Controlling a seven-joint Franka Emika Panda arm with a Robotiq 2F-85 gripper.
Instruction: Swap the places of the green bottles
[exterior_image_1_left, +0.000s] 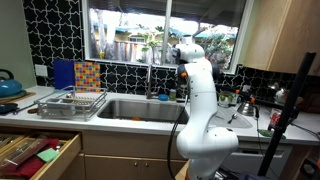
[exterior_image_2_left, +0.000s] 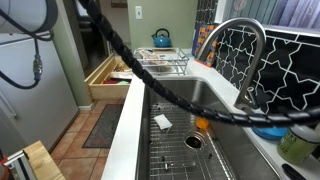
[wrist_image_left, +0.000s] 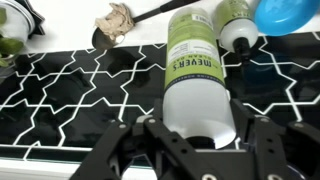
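Observation:
In the wrist view my gripper has its two black fingers against both sides of a green bottle with a white body and a "Meyer's" label. A second green bottle with a white end sits just beyond it to the right, against the black tiled wall. In an exterior view the gripper is at the back of the sink under the window, and the bottles are hard to make out there. In an exterior view a green object shows at the far lower right, mostly cut off.
A steel sink with a tall faucet lies below the arm. A blue bowl and a spoon sit near the bottles. A dish rack stands beside the sink. A drawer hangs open. A thick black cable crosses the view.

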